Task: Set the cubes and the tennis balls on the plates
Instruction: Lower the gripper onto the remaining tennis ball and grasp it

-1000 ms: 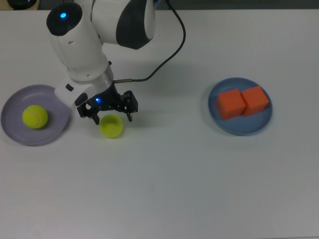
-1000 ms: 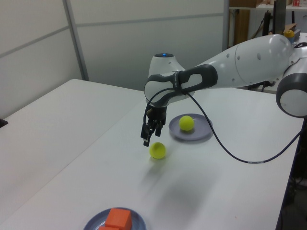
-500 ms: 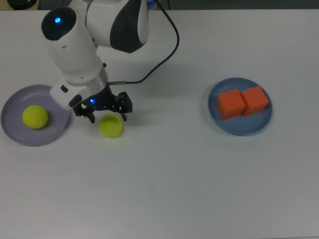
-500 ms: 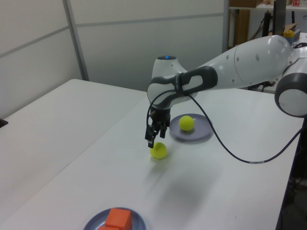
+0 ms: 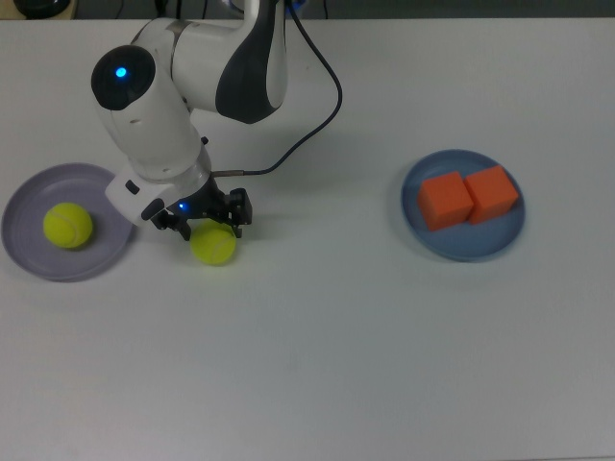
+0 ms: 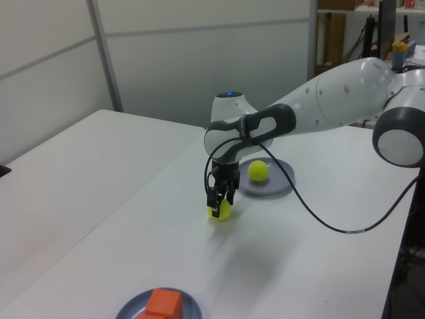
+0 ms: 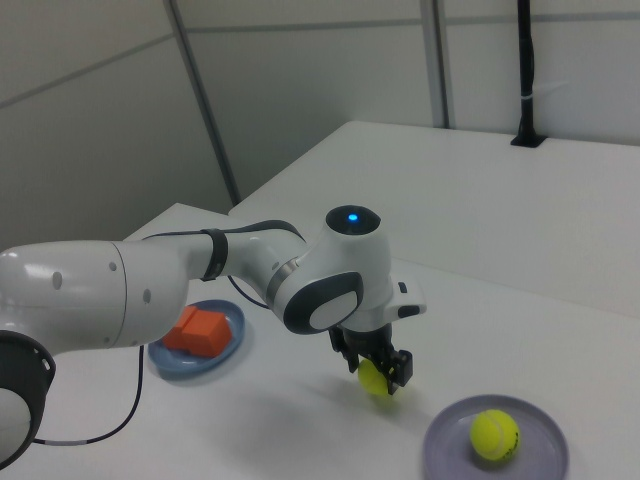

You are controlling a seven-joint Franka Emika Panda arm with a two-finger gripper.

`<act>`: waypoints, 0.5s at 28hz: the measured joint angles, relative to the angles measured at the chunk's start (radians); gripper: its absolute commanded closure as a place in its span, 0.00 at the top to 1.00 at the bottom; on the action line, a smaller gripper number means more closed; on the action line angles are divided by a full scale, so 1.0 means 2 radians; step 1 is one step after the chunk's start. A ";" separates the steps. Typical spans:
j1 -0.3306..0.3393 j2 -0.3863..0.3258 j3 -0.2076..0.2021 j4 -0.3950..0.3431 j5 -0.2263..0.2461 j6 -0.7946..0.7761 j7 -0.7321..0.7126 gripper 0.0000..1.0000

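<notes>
Two black fingers [image 5: 204, 223] [image 6: 220, 199] [image 7: 377, 372] reached down around a yellow-green tennis ball [image 5: 213, 245] [image 6: 220, 210] [image 7: 374, 380] on the white bench [image 5: 317, 336] [image 6: 86, 199] [image 7: 520, 230], spread apart with one on each side of the ball; whether they pressed it could not be told. In the top view this ball lay left of centre, just beside the right rim of the lavender plate [image 5: 29, 254] [image 6: 279, 186] [image 7: 445, 450] but off it. The second tennis ball [image 5: 67, 225] [image 6: 258, 171] [image 7: 494, 435] sat on that plate, near its middle.

Above the fingers the white wrist, with a blue light on top, rose toward the upper left of the top view, and a black cable [image 5: 322, 106] [image 6: 319, 216] looped from it across the bench.

Well apart, at the right of the top view, the blue plate [image 5: 423, 235] [image 6: 129, 309] [image 7: 165, 355] carried both orange cubes [image 5: 445, 200] [image 5: 492, 193] side by side and touching. In the left view this plate sat at the bottom edge of the frame, and only one cube [image 6: 163, 303] was plainly seen; in the right view both cubes [image 7: 200, 330] showed beside the arm.
</notes>
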 measured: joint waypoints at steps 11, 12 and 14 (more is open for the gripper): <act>-0.001 0.001 0.000 0.001 0.000 0.004 -0.003 0.03; -0.001 0.000 0.000 0.001 0.000 0.005 -0.003 0.03; -0.001 -0.001 -0.001 0.003 0.000 0.009 -0.003 0.02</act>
